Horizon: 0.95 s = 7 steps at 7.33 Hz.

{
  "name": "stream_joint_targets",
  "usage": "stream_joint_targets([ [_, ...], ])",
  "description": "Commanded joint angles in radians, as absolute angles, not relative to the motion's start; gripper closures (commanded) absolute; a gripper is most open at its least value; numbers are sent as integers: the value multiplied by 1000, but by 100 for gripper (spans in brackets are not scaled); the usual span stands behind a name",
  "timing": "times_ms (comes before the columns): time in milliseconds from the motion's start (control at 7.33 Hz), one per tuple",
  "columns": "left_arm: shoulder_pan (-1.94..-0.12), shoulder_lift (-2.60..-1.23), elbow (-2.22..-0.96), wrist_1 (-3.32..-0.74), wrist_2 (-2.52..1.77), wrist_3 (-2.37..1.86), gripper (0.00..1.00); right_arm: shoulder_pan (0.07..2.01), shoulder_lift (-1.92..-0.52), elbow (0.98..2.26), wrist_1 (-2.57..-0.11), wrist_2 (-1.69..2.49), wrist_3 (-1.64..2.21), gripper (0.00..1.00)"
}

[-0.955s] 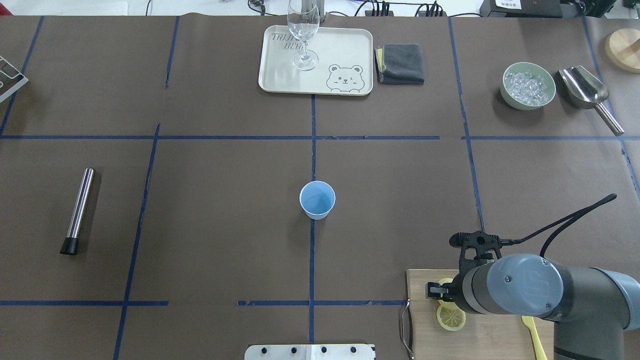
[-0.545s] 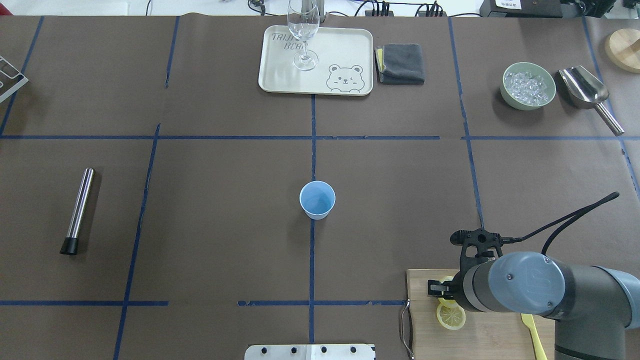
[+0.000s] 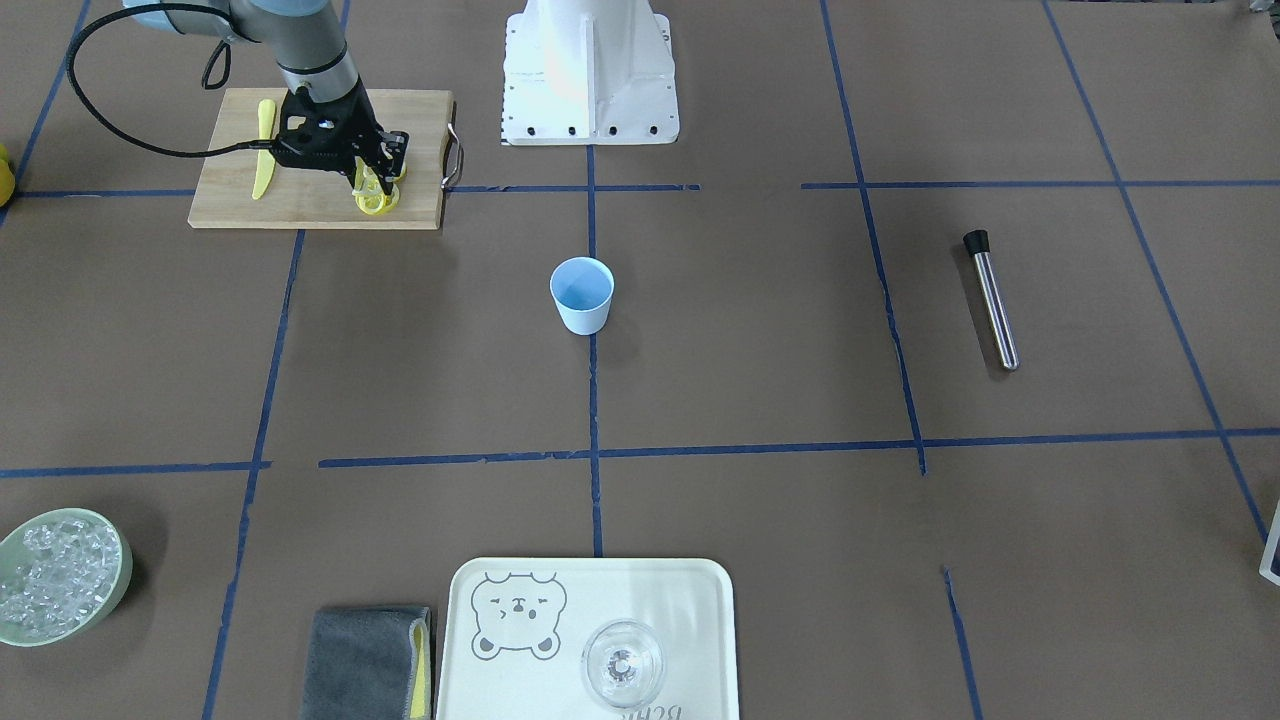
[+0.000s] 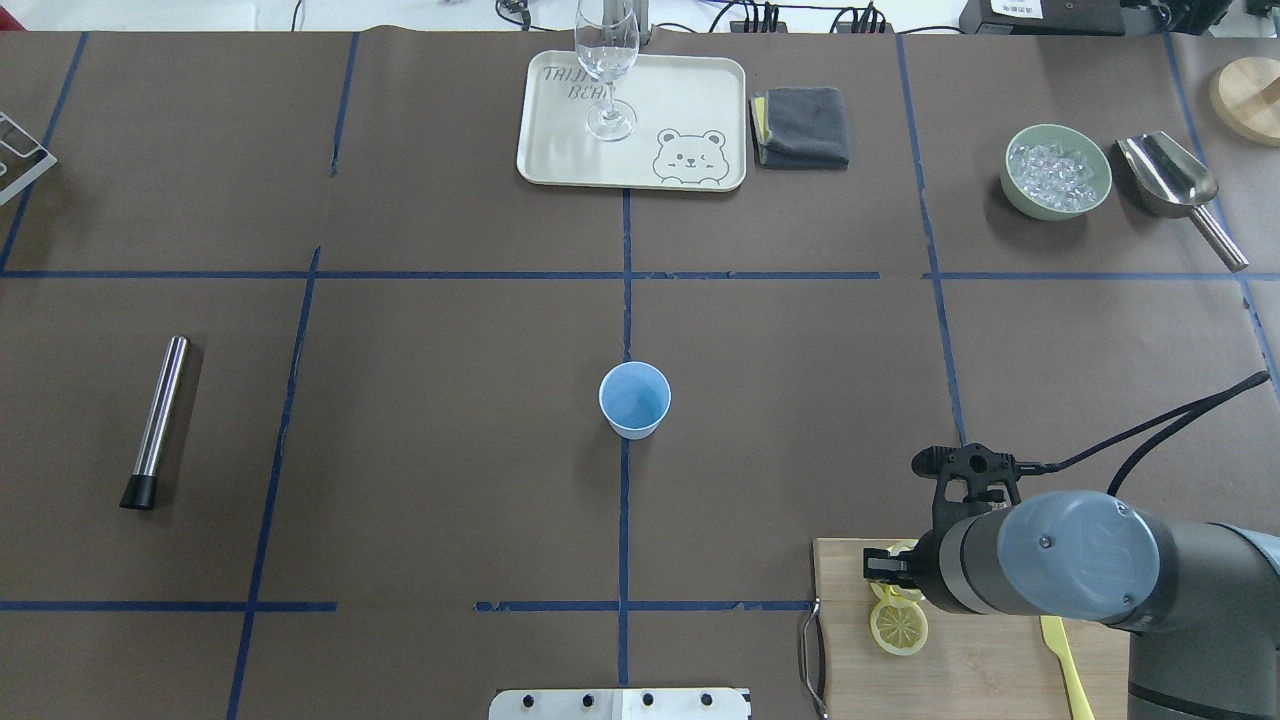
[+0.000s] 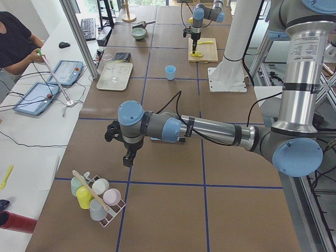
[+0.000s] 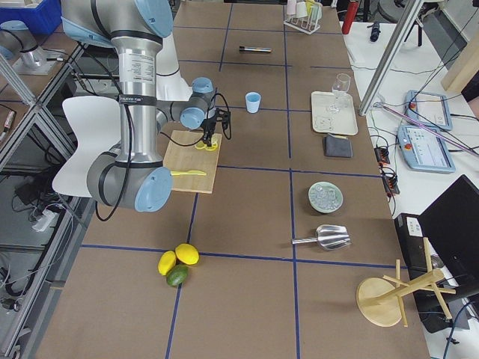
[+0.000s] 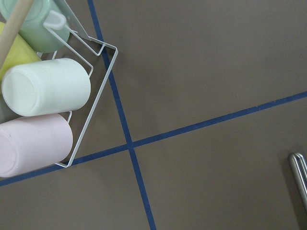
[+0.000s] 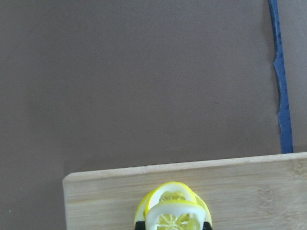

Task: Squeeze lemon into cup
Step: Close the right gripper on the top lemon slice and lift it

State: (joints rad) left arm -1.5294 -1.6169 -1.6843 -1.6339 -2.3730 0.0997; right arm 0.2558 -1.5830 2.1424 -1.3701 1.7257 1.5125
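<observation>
The right gripper [image 3: 375, 175] is clamped on a lemon slice [image 8: 169, 216], held on edge just above the wooden cutting board [image 3: 225, 205]. The light blue cup [image 3: 581, 294] stands well apart from that board. The thin slice could slip or fold in the carry. A second slice [image 4: 898, 628] on the board might cling to it. Juice could also drip before it reaches the cup.

Grey tubing is seen on the right arm [image 4: 1190, 590], capped by a rounded blue-grey joint cover [image 4: 1075, 552] dotted with small screws and stamped with a logo. A black cable [image 4: 1075, 458] is trailed from the black right gripper [image 3: 377, 168]. Silver tube and pale-blue caps are shown on the left arm [image 5: 210, 128].
</observation>
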Motion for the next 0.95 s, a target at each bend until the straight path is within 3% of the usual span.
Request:
stream_joint_targets([
  [0, -1529, -1617, -1684, -1634, -2385, 100, 0, 262, -1586, 2158, -1371, 1726, 1513, 54],
  [409, -1529, -1615, -1684, -1634, -2387, 100, 0, 293, -1589, 2192, -1373, 1729, 1513, 52],
  [818, -1531, -1609, -1684, -1634, -2387, 100, 0, 342, -1496, 2174, -1394, 1740, 1511, 51],
])
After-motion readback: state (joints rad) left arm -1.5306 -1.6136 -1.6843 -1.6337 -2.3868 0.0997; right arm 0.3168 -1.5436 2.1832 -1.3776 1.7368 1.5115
